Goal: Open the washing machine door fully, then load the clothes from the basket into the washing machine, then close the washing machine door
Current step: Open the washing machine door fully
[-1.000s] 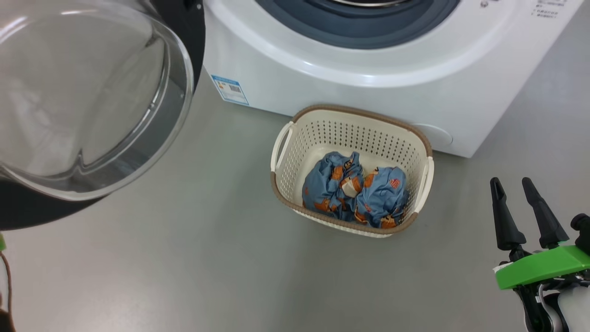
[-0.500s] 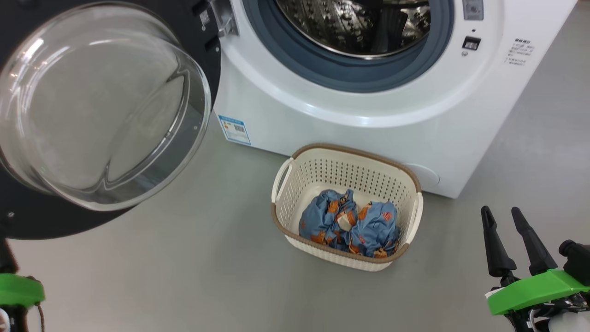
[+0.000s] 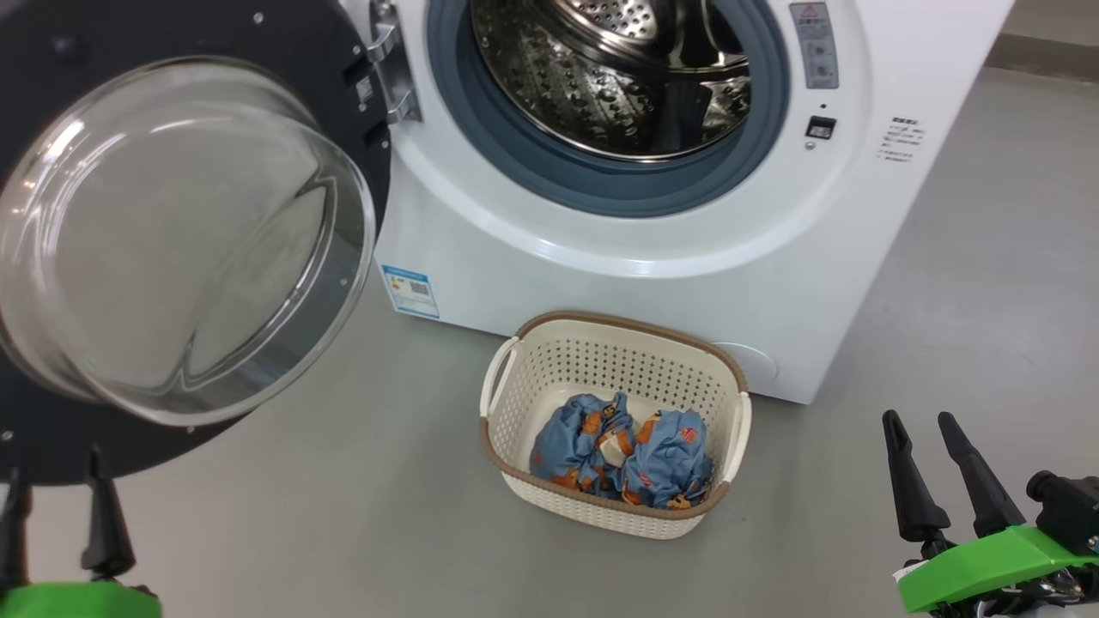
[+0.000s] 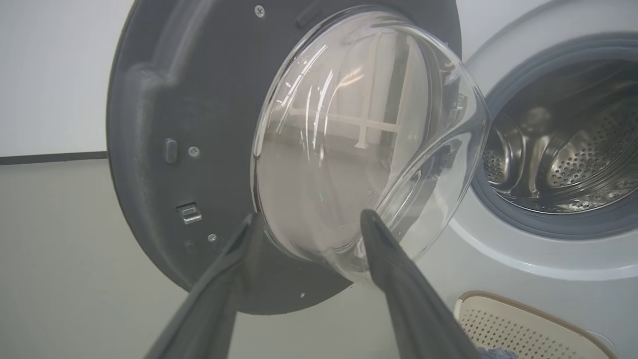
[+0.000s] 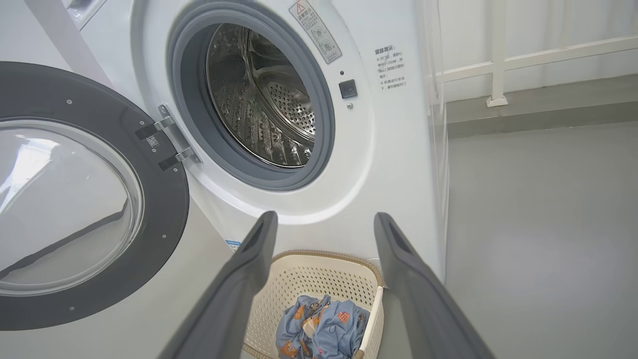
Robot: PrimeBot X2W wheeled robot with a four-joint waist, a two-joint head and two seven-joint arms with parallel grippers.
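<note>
a: where are the clothes (image 3: 620,459)?
b: in the basket (image 3: 631,324), on the floor just in front of the washer (image 3: 601,283), below the drum (image 3: 601,77) mouth. i can't tell if the basket touches the washer. the door (image 3: 172,240) hangs wide to the left, so the mouth looks clear.
a: and the hands?
b: the left gripper (image 3: 53,476) sits low under the door's edge, fingers spread, nothing between them. the right gripper (image 3: 917,421) is at the lower right, also spread and empty.
a: which one goes for the clothes?
b: the right, i'd say. the basket lies to its left and a little ahead, with bare floor between. the left has farther to cross. the clothes are two lumps side by side, long axis along the washer front, so a pinch across the short way, from above, looks best.
a: do the wrist views add anything?
b: the right wrist view has the clothes low between its own fingers, with the drum mouth up and to the left of them. the left wrist view faces the door's glass, with a corner of the basket at its lower right. the head view sets both grippers against the basket at once.
</note>
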